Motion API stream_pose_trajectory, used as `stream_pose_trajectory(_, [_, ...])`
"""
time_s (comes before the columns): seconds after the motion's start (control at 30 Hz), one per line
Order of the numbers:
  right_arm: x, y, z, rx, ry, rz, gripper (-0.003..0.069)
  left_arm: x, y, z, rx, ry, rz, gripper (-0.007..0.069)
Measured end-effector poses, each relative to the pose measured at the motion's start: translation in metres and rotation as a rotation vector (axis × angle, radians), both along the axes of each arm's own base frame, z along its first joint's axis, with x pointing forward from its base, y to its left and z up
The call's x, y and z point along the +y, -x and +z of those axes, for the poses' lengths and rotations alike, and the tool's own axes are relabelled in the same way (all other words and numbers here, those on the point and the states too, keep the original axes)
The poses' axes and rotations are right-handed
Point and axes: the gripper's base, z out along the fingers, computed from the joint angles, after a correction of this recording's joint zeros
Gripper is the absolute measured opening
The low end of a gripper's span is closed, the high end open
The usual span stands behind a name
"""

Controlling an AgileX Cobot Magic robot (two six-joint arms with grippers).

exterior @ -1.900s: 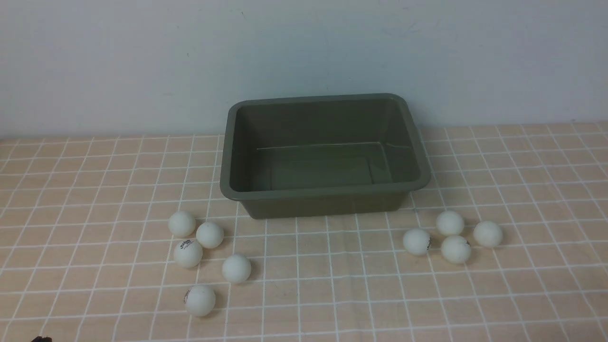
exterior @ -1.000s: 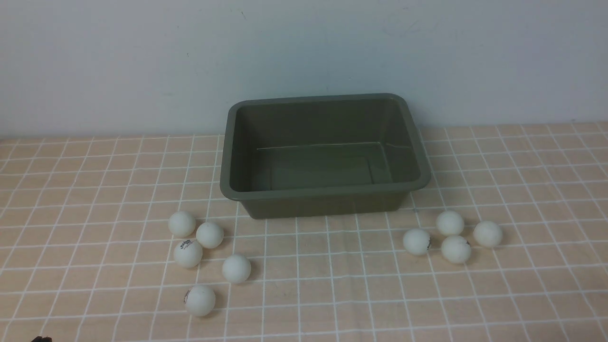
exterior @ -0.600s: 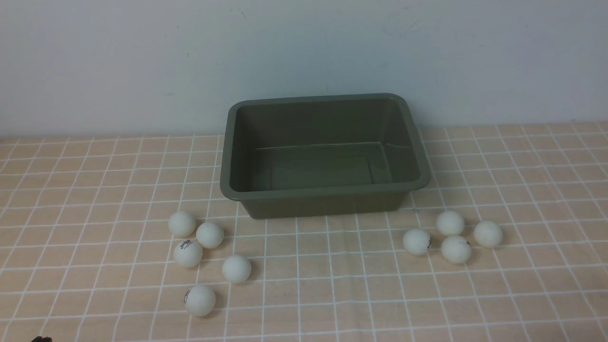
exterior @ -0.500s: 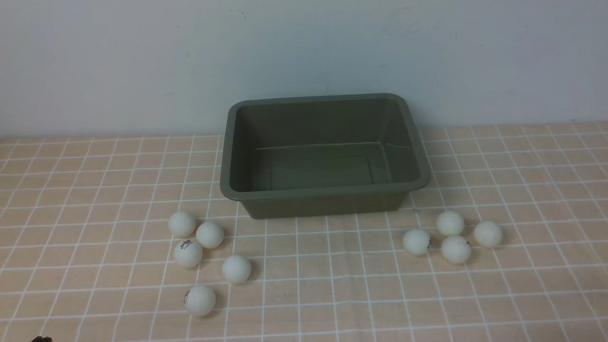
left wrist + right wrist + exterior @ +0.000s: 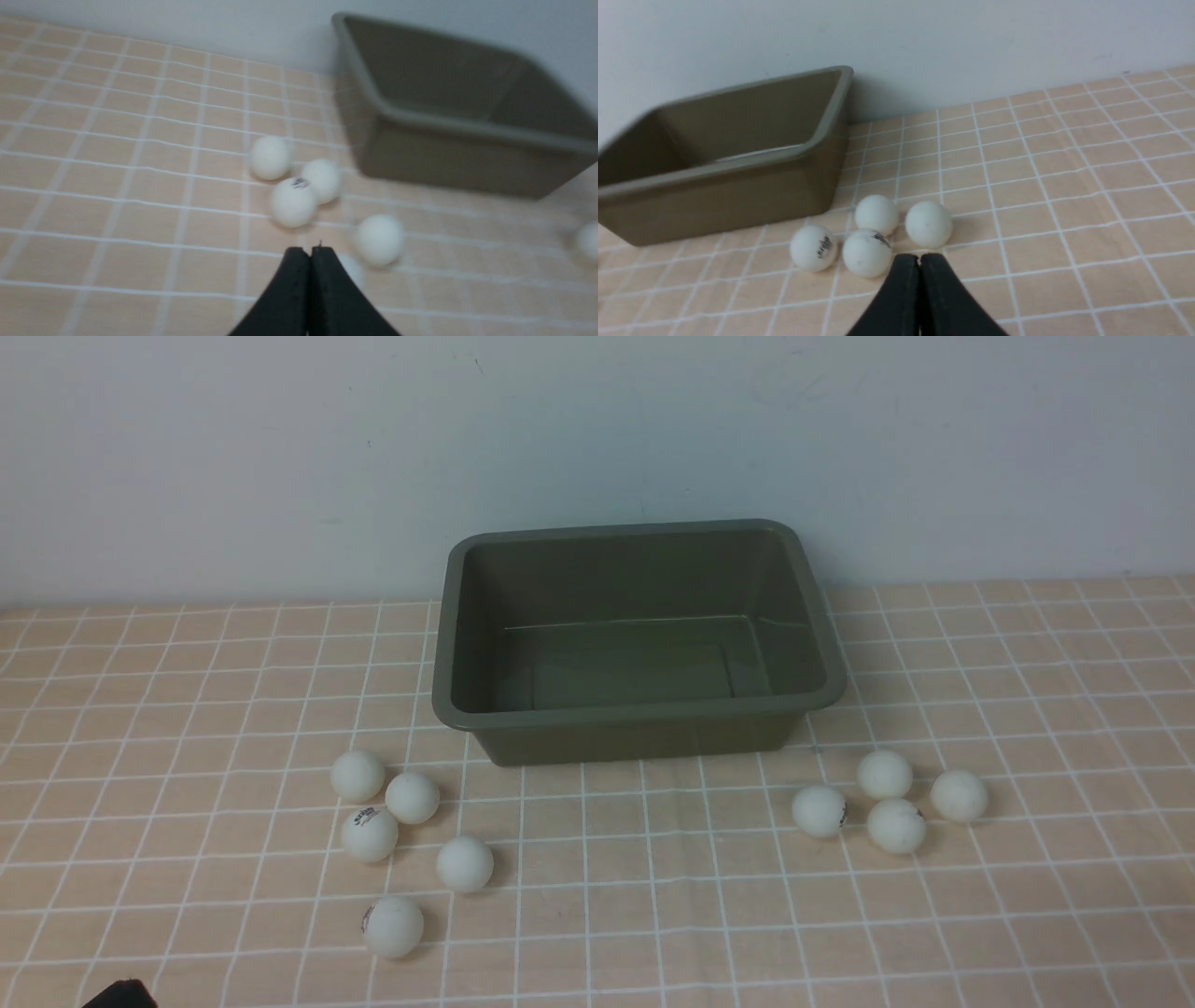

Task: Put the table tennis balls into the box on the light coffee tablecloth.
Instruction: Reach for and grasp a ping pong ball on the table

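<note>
Left gripper (image 5: 309, 252), right gripper (image 5: 919, 259) both clenched, empty. If you descend without opening, tips nudge clustered table tennis balls (image 5: 896, 826); they roll from box (image 5: 635, 714). Left view blurred, spacing unsure.

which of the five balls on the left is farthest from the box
The ball lying alone nearest the robot, with a dark logo on its side. The other four left-hand ones all lie closer to the box.
</note>
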Motion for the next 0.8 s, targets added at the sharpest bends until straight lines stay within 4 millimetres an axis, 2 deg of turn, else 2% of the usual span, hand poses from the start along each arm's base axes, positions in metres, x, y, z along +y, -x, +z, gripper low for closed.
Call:
stream_pose_trajectory(0.2, [-0.002,-0.001,0.017,-0.139,-0.423,-0.044,-0.0018,-0.003,-0.001,0.016,-0.075,0.516,0.016,-0.0069])
stream_pose_trajectory(0.33, [-0.01,0.0,0.026,-0.25,-0.587,-0.106,-0.0018,0.001,-0.002,0.022,-0.121,0.654,0.056,-0.0069])
stream_pose_trajectory(0.43, [-0.012,0.0,0.031,-0.282,-0.596,-0.119,-0.0018,0.004,-0.002,0.025,-0.144,0.754,0.078,-0.0069])
stream_pose_trajectory(0.5, [-0.011,0.002,0.038,-0.29,-0.56,-0.103,-0.0018,0.003,-0.002,0.026,-0.156,0.734,0.071,-0.0069])
stream_pose_trajectory(0.6, [-0.007,0.009,0.066,-0.337,-0.441,-0.05,-0.0018,0.001,0.0,0.032,-0.208,0.547,0.029,-0.0069])
stream_pose_trajectory(0.73, [-0.001,0.024,0.106,-0.408,-0.259,0.021,-0.0018,-0.01,0.008,0.064,-0.345,0.288,-0.105,-0.0069])
stream_pose_trajectory(0.8, [0.001,0.028,0.119,-0.409,-0.188,0.048,-0.0018,-0.015,0.013,0.077,-0.389,0.219,-0.165,-0.0069])
